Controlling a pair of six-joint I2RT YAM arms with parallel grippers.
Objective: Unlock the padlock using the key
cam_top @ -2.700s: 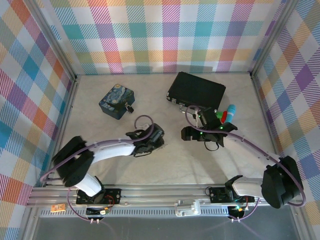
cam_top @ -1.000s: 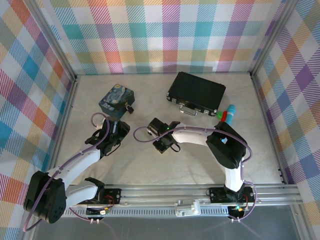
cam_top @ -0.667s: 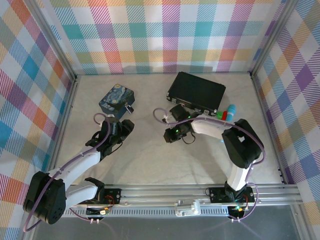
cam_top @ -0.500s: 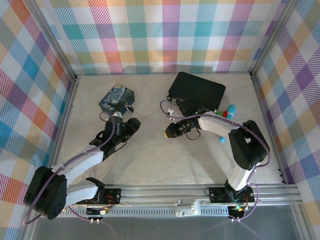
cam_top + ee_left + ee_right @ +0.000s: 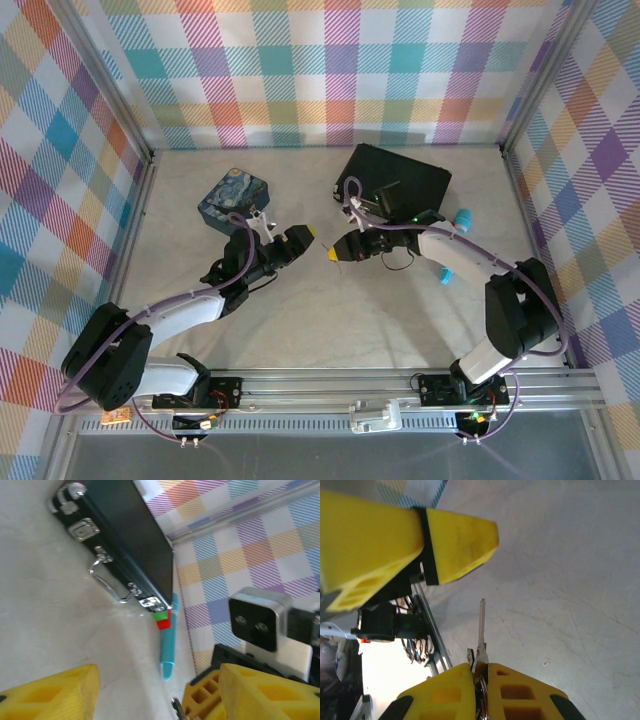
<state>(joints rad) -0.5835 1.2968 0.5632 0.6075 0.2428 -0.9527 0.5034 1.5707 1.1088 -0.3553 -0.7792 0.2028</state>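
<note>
Pink, teal and orange checked walls [image 5: 300, 70] are enclosing a pale marbled tabletop [image 5: 330, 320]. Just beside the starry tin [image 5: 232, 198], at its 4 o'clock, the padlock [image 5: 260, 216] is sitting ungripped. The left gripper [image 5: 300, 236], fingers apart and empty, is hovering at the padlock's 5 o'clock; the right gripper [image 5: 334, 254] is clamping the key [image 5: 481, 620], blade forward. Handover seems to be running: next, the left gripper taking the key from the right.
</note>
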